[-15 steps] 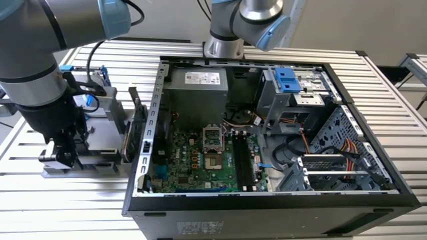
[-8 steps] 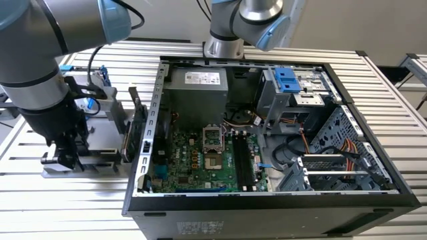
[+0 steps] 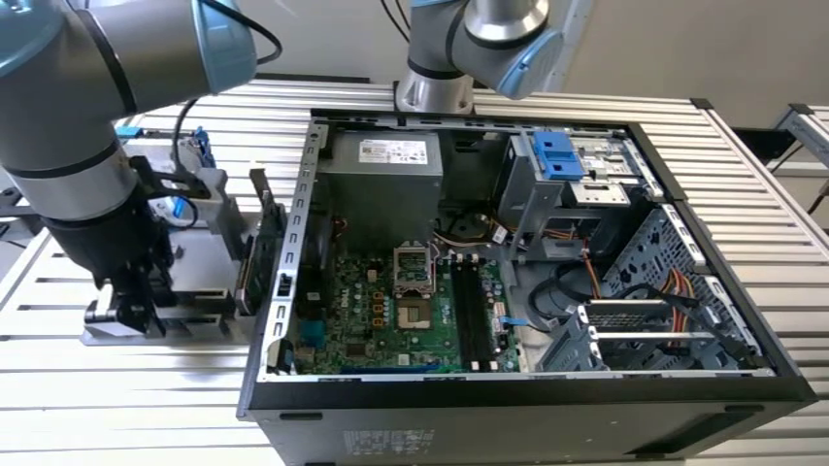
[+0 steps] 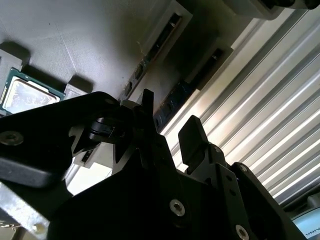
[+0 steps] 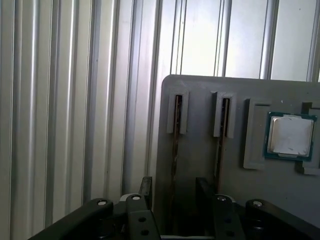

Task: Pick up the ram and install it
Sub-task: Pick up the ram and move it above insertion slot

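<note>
We are at the pick-up step. The black two-finger gripper (image 5: 174, 186) hangs open over the grey plastic parts holder (image 5: 200, 100). Its fingers straddle the ram (image 5: 175, 145), a thin, dark circuit-board stick seated edge-up in a slot and not yet clamped. In our judgement, the grasp calls for centred jaws closing squarely on the flat faces.

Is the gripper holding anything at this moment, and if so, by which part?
Nothing is held. The gripper is open, straddling the ram, which sits edge-up in a slot of the gray holder.
</note>
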Motion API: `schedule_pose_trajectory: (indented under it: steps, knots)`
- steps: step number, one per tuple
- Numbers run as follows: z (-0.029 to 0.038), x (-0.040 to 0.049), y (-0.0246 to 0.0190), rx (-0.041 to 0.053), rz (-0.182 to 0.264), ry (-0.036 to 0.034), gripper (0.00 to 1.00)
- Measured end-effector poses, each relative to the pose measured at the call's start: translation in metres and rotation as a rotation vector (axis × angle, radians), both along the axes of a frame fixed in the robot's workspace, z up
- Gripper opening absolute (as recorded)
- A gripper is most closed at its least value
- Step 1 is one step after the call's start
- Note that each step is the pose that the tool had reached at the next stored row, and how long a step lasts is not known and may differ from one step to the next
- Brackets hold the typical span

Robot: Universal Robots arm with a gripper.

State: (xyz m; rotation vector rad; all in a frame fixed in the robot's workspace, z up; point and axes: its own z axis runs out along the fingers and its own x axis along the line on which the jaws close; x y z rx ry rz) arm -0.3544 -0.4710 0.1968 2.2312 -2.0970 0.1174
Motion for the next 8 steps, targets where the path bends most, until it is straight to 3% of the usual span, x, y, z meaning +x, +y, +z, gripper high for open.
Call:
schedule_pose_trajectory:
  steps: [8]
  knots:
    - [-0.0041, 0.0, 0.0, -0.0001, 0.0, 0.0001, 1.0]
